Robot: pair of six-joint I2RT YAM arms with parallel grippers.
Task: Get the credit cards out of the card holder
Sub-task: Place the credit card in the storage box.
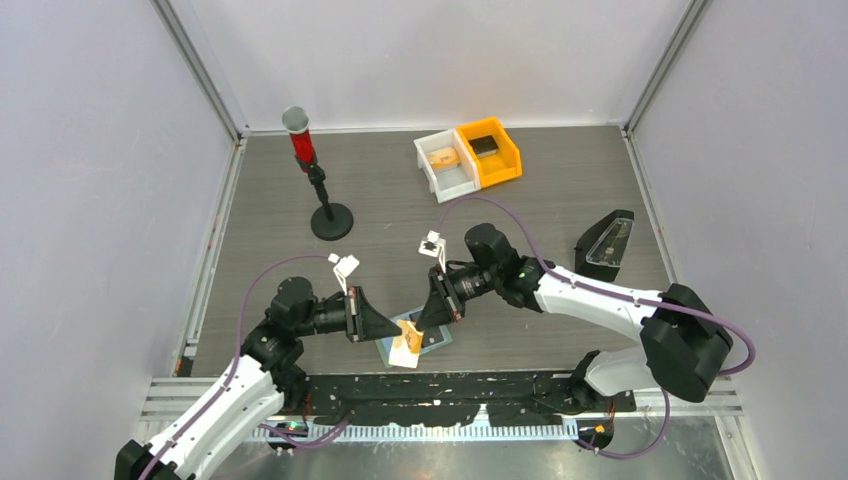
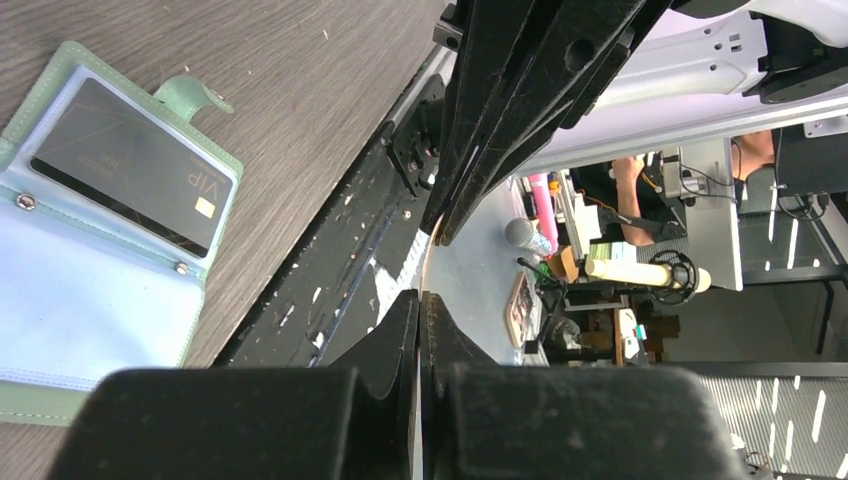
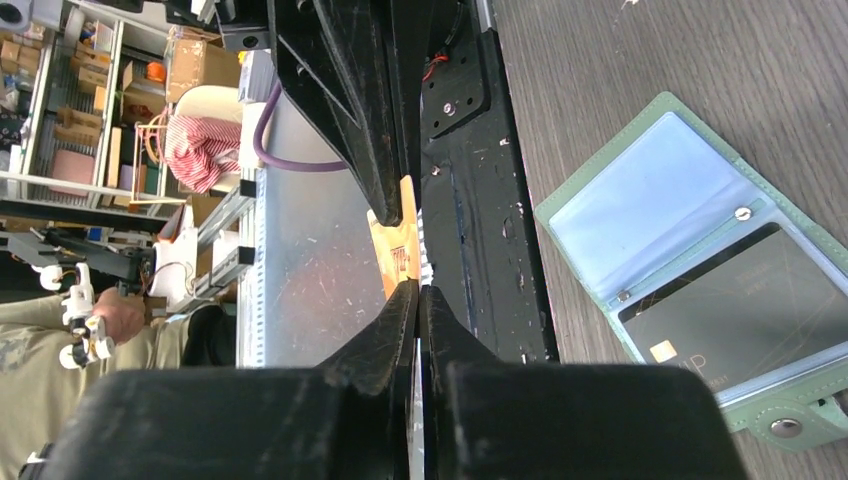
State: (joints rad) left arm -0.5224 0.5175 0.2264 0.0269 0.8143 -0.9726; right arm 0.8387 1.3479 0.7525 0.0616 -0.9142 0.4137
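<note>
I'm pinching the tan-orange card (image 3: 397, 245) with both grippers at once. The right gripper (image 3: 418, 292) is squeezing one edge with its jaws almost together. The left gripper (image 2: 420, 298) is clamping the opposite edge the same way, so the two sets of tips are nearly meeting. The card is hanging between them, clear of the table (image 1: 560, 200). The card holder (image 3: 603, 157) is lying open and flat just below and beside the fingers. A dark card (image 3: 740, 300) with a gold chip is sitting in one pocket, and the other pocket is showing pale blue.
</note>
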